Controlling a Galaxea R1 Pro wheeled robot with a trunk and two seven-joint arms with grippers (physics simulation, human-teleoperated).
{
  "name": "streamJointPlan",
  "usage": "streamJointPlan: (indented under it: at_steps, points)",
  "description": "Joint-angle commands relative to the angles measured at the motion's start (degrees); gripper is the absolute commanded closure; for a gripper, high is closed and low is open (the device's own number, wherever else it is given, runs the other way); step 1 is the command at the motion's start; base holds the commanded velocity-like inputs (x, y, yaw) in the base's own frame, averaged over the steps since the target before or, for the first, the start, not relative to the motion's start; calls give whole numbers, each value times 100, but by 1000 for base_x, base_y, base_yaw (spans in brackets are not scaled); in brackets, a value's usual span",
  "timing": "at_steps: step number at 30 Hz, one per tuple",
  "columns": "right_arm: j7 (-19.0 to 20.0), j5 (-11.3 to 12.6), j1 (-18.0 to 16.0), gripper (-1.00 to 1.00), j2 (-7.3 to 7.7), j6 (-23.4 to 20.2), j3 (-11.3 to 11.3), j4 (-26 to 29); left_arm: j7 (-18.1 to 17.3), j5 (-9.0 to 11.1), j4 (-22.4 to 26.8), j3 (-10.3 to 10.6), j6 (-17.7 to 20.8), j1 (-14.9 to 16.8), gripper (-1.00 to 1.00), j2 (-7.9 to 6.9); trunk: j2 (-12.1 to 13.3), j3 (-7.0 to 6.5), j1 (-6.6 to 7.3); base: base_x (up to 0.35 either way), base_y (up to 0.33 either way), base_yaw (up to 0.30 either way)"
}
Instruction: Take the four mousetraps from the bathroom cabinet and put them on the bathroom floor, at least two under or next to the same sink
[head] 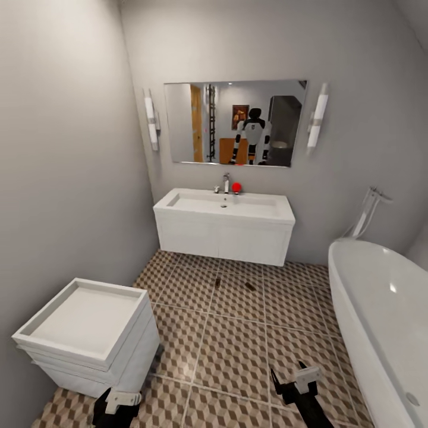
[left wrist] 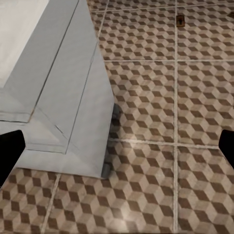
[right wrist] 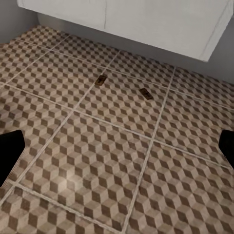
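Already two mousetraps lie flat on the bathroom floor (head: 238, 351) in front of the bathroom sink (head: 224, 205): the left mousetrap (head: 217, 282) just beyond the vanity's front edge, the right mousetrap (head: 250, 286) beside it, a small gap apart. The right wrist view shows both, left (right wrist: 101, 80) and right (right wrist: 146, 93), on the cube-patterned tiles below the white vanity. Nearer than the sink, the left end effector (head: 117, 404) hangs empty with its jaws spread wide, beside a white cabinet (head: 89, 339) against the wall. The right end effector (head: 294, 386) is likewise open and empty above bare tiles. A white bathtub (head: 380, 309) stands to the sink's right, a mirror (head: 235, 122) above it
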State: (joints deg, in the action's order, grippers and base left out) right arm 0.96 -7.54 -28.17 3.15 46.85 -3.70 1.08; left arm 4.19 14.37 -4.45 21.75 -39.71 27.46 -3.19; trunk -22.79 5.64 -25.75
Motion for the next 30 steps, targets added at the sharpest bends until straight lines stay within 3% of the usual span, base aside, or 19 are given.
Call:
streamJointPlan:
  at_steps: [1, 30]
  points:
    - [10, 24, -4, -100, 4, 17, -34, -3, 29, 13, -19, 49, -28, 12, -100, 4, -13, 13, -4, 0, 0, 253]
    - [-29, 24, -4, -100, 1, 17, -34, -3, 29, 13, -20, 49, -28, 12, -100, 9, -13, 13, -4, 0, 0, 245]
